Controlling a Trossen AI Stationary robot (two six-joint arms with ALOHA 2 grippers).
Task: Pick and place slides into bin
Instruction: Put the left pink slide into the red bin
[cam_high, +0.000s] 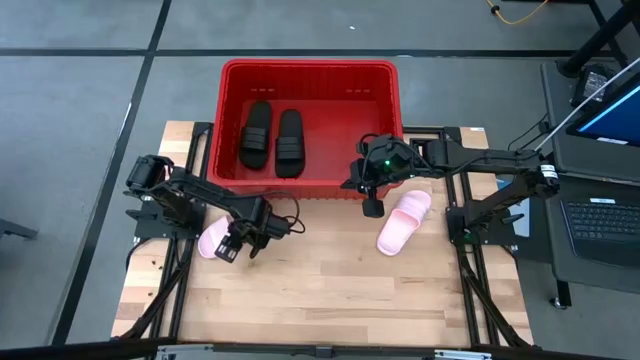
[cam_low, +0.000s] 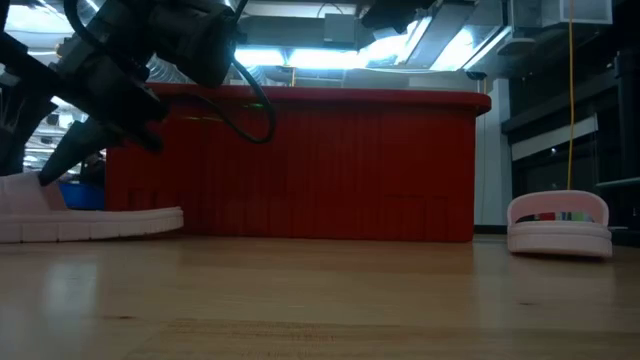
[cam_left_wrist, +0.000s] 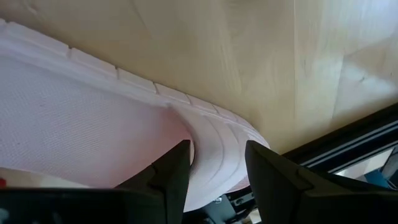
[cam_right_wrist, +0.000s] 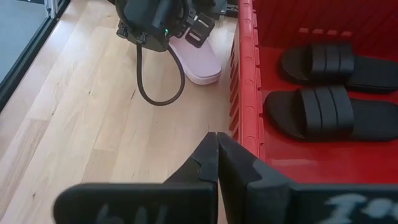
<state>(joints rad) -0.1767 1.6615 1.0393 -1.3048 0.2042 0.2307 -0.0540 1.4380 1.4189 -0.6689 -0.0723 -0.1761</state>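
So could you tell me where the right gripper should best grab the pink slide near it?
Probably the strap of the pink slide, from above. The slide lies sole-down on the table, so the strap arches up and the right gripper, now shut, could straddle it.

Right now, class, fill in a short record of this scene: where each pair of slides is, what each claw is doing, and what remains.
Bin: large red ribbed plastic basket, at the table's far edge
Black slides: two matte black sandals side by side inside the bin
Pink slides: pale pink sandal on the wooden table, untouched; other pink sandal at the left claw
Left claw: open, straddling that sandal's strap
Right claw: shut, empty, by the bin's near wall
Remaining: both pink slides
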